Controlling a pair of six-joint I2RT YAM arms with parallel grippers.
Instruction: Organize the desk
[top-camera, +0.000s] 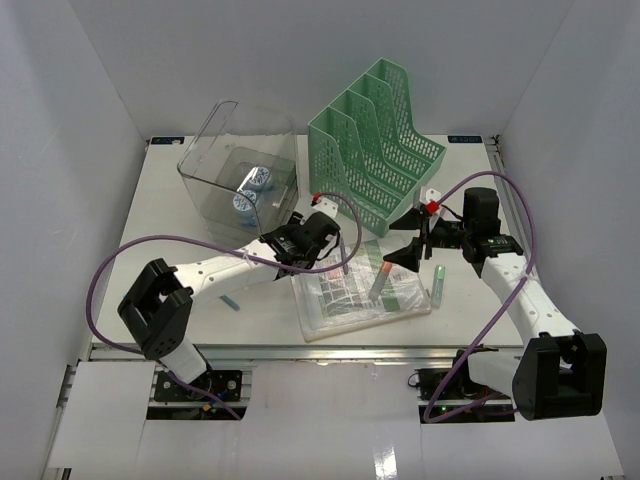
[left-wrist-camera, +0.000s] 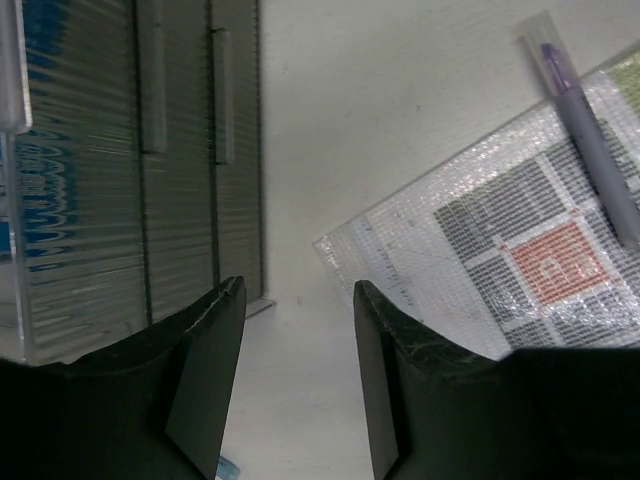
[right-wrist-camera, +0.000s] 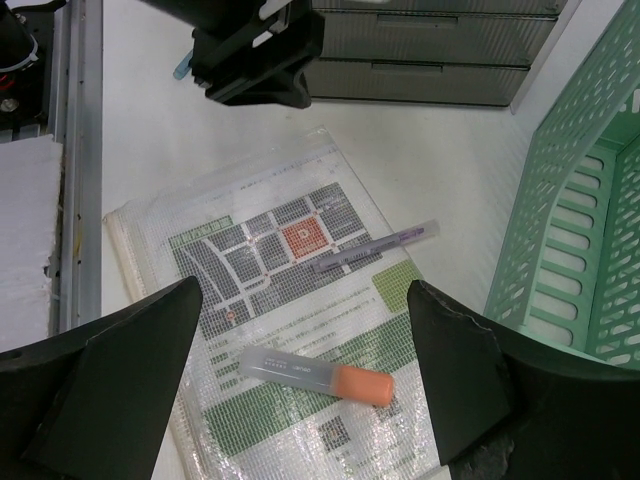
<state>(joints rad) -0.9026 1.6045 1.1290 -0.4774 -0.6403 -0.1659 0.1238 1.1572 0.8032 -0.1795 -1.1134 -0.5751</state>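
Note:
On the white desk (top-camera: 160, 215) lies a clear mesh pouch (top-camera: 365, 292) with a printed sheet inside. An orange-capped marker (right-wrist-camera: 315, 372) and a thin purple pen (right-wrist-camera: 375, 250) rest on the pouch (right-wrist-camera: 250, 300). My right gripper (right-wrist-camera: 305, 290) hovers open above the marker, its jaws wide and apart from it. My left gripper (left-wrist-camera: 298, 290) is open over bare desk between the pouch corner (left-wrist-camera: 470, 260) and the clear bin (left-wrist-camera: 110, 180), and holds nothing. From above, the left gripper (top-camera: 332, 243) is at the pouch's far left corner and the right gripper (top-camera: 412, 240) at its far right.
A clear plastic bin (top-camera: 240, 175) holding round blue-and-white tubs stands at the back left. A green mesh file organizer (top-camera: 375, 140) stands behind the pouch. A green pen (top-camera: 438, 283) lies right of the pouch. A small blue item (top-camera: 232, 301) lies near the left arm.

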